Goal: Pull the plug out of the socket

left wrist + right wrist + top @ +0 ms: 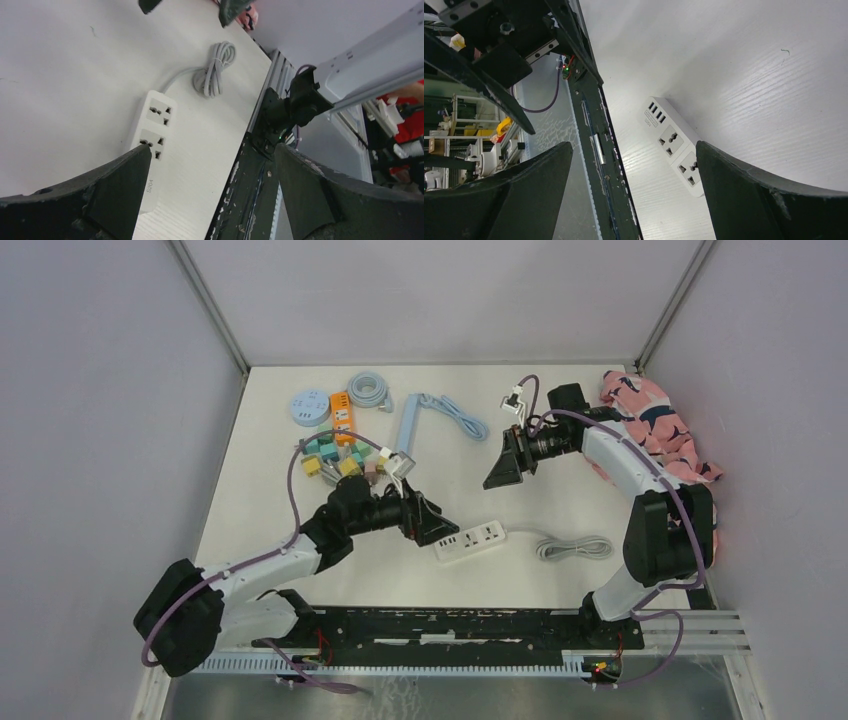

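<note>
Hovering beside strip (pixel 478 540), left gripper (pixel 441 528) spread, empty; right gripper (pixel 501 474) beyond strip, likewise; sockets (pixel 160 111) bare, nothing to clamp.

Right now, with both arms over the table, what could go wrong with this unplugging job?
1. Both sockets on the white power strip look empty, so an arm may grab at nothing there.
2. The strip lies loose; the open left pincer beside it could shove it.
3. Its coiled cord could snag or drag.
</note>
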Robot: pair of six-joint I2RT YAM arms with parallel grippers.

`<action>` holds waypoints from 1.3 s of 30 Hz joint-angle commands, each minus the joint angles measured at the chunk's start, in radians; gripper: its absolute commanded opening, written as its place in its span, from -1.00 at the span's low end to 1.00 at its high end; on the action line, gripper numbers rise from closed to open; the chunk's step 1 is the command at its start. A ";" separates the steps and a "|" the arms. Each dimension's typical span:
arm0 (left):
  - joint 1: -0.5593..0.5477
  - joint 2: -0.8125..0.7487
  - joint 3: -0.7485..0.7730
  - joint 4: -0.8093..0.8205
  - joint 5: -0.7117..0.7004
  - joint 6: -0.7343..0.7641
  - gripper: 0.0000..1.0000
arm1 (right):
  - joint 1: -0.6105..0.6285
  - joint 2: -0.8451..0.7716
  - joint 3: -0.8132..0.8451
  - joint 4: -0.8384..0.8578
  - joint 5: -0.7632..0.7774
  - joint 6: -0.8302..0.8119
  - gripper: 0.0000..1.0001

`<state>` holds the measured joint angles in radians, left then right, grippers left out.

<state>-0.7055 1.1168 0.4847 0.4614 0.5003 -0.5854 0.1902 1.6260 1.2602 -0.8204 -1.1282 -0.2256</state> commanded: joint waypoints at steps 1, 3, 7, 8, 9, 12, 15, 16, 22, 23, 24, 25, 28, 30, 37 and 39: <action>-0.092 0.022 0.009 0.041 -0.033 0.155 0.99 | -0.013 -0.018 0.044 -0.006 -0.027 -0.024 0.99; -0.139 0.034 0.021 0.011 -0.067 0.198 0.99 | -0.016 -0.018 0.044 -0.007 -0.026 -0.024 0.99; -0.223 0.070 0.052 -0.055 -0.147 0.272 0.99 | -0.022 -0.016 0.043 -0.008 -0.027 -0.023 0.99; -0.240 0.083 0.062 -0.072 -0.165 0.285 0.99 | -0.024 -0.017 0.043 -0.007 -0.026 -0.023 0.99; -0.259 0.096 0.074 -0.088 -0.182 0.302 0.98 | -0.023 -0.017 0.042 -0.007 -0.027 -0.023 0.99; -0.311 0.143 0.125 -0.161 -0.257 0.350 0.99 | -0.025 -0.016 0.043 -0.008 -0.027 -0.023 0.99; -0.361 0.202 0.189 -0.245 -0.315 0.404 0.99 | -0.028 -0.016 0.043 -0.008 -0.026 -0.022 0.99; -0.376 0.223 0.211 -0.270 -0.333 0.417 0.99 | -0.028 -0.016 0.043 -0.008 -0.026 -0.021 0.99; -0.436 0.368 0.350 -0.432 -0.443 0.488 0.98 | -0.030 -0.015 0.041 -0.005 -0.028 -0.018 0.99; -0.439 0.390 0.376 -0.458 -0.450 0.499 0.99 | -0.029 -0.015 0.041 -0.005 -0.028 -0.018 0.99; -0.438 0.414 0.400 -0.485 -0.448 0.512 0.99 | -0.029 -0.015 0.041 -0.005 -0.028 -0.018 0.99; -0.439 0.439 0.427 -0.513 -0.444 0.527 0.99 | -0.030 -0.014 0.041 -0.005 -0.027 -0.018 0.99; -0.439 0.516 0.519 -0.602 -0.457 0.559 0.99 | -0.031 -0.014 0.041 -0.006 -0.027 -0.017 0.99; -0.439 0.560 0.562 -0.645 -0.494 0.571 0.98 | -0.032 -0.015 0.041 -0.005 -0.027 -0.017 0.99; -0.438 0.608 0.639 -0.674 -0.579 0.639 0.99 | -0.036 -0.013 0.041 -0.006 -0.030 -0.017 0.99; -0.436 0.622 0.654 -0.681 -0.597 0.662 0.99 | -0.036 -0.012 0.040 -0.007 -0.031 -0.015 0.99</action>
<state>-1.1412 1.7187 1.0763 -0.2005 -0.0311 -0.0162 0.1558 1.6260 1.2602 -0.8326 -1.1259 -0.2329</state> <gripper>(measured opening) 0.993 0.996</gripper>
